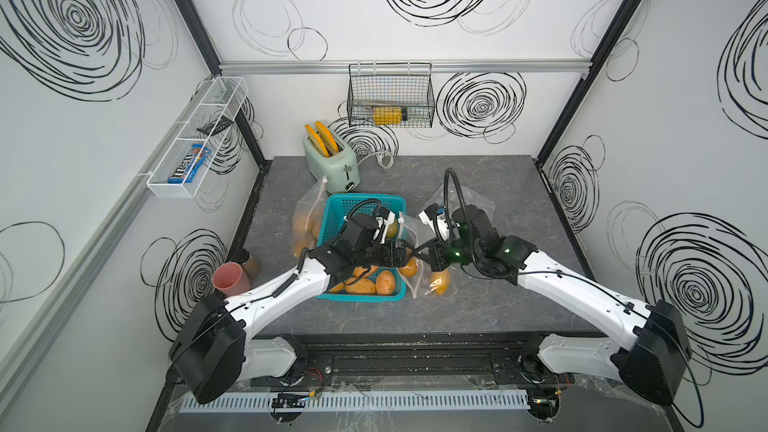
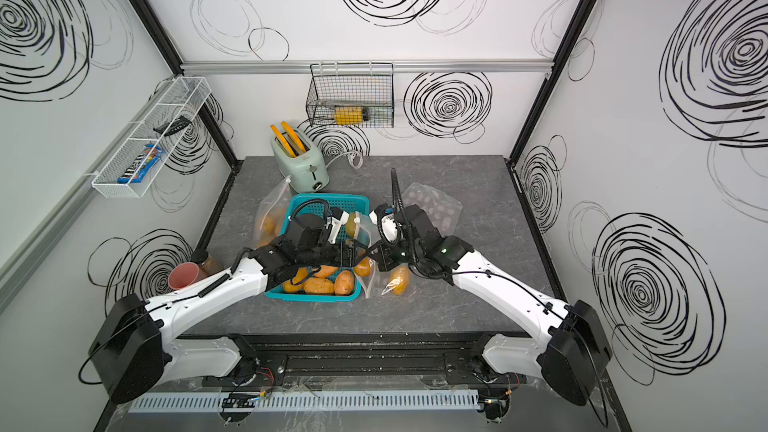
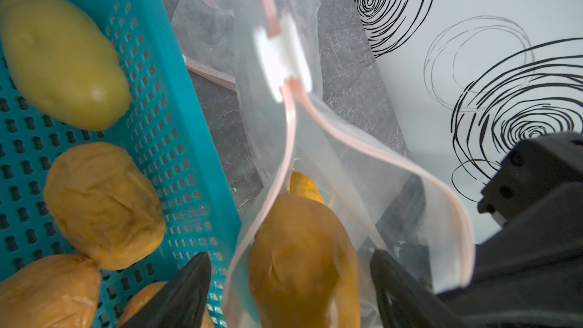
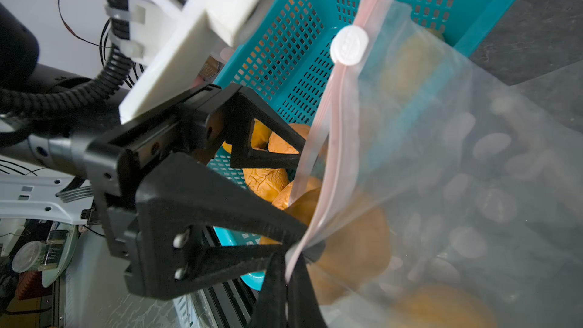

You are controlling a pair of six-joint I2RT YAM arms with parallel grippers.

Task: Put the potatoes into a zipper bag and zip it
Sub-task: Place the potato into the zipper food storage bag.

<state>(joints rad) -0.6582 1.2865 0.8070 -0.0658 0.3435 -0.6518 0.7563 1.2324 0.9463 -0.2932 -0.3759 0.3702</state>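
right jaws pinch the zipper bag (image 4: pixel 441 153) rim, left jaws gape wide around a potato (image 3: pixel 299 263).

Mock kitchen test booth, swirl-printed panel walls (image 1: pixel 332 6), toaster (image 1: pixel 330 160), stone-look counter (image 1: pixel 478 309), wire basket (image 1: pixel 390 95)

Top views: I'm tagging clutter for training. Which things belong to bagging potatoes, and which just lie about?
Job: orange-brown oval potatoes; clear plastic zipper bag with pink seal; teal perforated plastic basket.
Lying about: mint-green toaster; pink round cup; black wire wall basket; white mesh wall shelf.
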